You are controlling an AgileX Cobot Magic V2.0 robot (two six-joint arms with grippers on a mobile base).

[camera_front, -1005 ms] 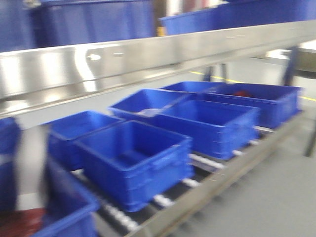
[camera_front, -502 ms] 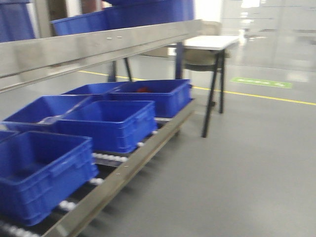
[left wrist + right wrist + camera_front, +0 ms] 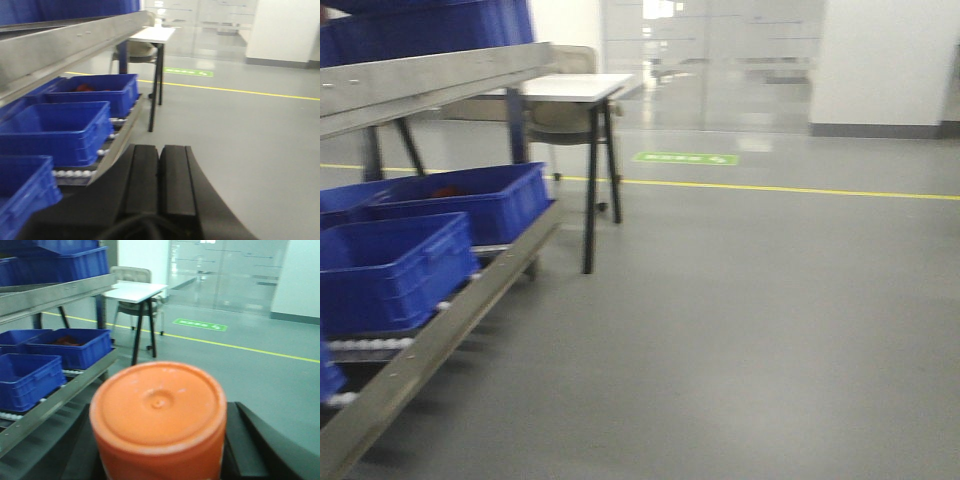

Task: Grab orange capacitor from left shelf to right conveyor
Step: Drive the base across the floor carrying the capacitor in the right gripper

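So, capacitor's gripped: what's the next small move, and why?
Probably turn rightward to look for the conveyor: the right gripper holds the capacitor, yet the views show only the shelf, a table and floor.

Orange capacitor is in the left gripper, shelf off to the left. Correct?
Wrong arm. The capacitor sits in the right gripper, as the right wrist view shows; in the left wrist view the left gripper is shut on nothing. The shelf is indeed off to the left.
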